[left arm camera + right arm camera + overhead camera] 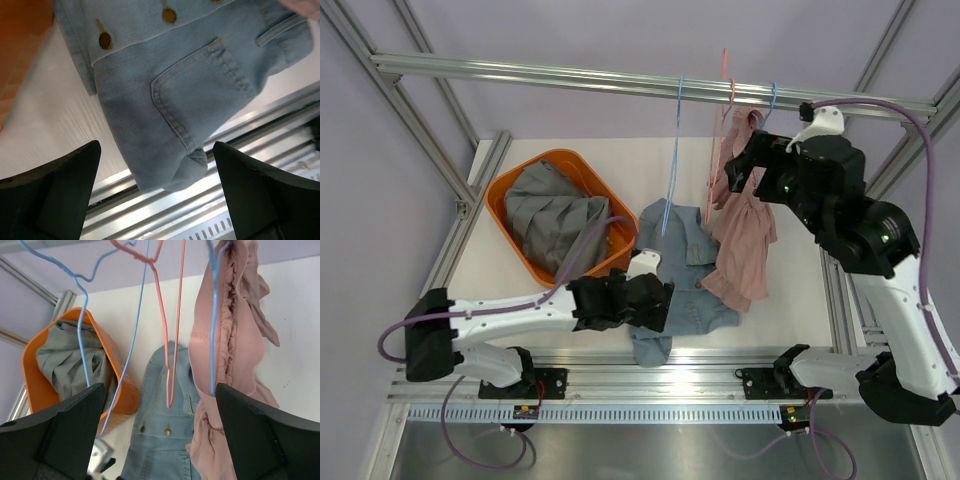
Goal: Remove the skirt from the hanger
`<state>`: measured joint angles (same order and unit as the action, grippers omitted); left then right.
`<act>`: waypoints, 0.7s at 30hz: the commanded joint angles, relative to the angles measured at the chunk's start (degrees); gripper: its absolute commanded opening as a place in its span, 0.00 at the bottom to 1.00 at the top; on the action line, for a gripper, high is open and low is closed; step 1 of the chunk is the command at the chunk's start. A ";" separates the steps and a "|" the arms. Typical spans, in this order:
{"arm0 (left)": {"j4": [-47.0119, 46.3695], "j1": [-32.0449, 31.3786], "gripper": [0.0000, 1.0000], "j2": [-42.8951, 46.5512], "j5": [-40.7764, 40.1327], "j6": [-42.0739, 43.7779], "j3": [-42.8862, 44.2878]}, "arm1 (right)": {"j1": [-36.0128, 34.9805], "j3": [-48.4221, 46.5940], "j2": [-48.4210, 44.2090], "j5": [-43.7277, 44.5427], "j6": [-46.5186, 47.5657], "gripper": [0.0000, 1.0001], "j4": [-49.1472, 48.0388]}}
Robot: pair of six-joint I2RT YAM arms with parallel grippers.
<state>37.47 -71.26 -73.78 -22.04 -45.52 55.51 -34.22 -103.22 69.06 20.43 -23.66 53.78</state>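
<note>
Left gripper hangs spread, empty, over the denim garment at six o'clock. Right gripper, also spread, should pinch the pink skirt at one o'clock, sliding it off its blue hanger.

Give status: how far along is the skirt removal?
Done: the light-blue denim skirt with brass buttons lies on the table, off any hanger, under the open left claw. In hand: nothing; the open right claw faces the pink ruffled garment. Left: that garment hangs on its thin blue wire hanger.
</note>
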 commanded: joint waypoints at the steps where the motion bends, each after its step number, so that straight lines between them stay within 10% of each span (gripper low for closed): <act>1: -2.06 0.16 0.99 -6.28 -1.42 -2.03 0.30 | 0.12 -2.34 -3.31 -0.03 1.86 0.99 0.89; 15: -13.46 1.66 0.86 -22.98 2.88 -3.26 -2.42 | 0.12 -0.93 -11.57 -1.61 2.83 0.99 2.38; 18: -17.25 1.57 0.54 -23.52 5.25 -3.88 -4.79 | 0.12 0.21 -12.72 -1.88 2.65 0.99 1.86; 19: -17.69 1.48 0.16 -23.34 5.52 -4.14 -5.31 | 0.12 0.47 -13.07 -1.88 2.57 0.99 1.77; 20: -17.96 1.39 0.00 -22.04 5.26 -4.92 -5.93 | 0.12 0.91 -13.59 -1.79 2.39 0.99 1.77; 21: -18.14 1.04 0.00 -20.98 4.82 -5.02 -6.89 | 0.12 1.18 -13.86 -1.71 2.39 1.00 1.68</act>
<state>21.76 -70.06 -94.96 -18.22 -49.36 52.45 -34.22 -102.83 55.92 19.42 -22.22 55.86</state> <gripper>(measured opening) 0.072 0.993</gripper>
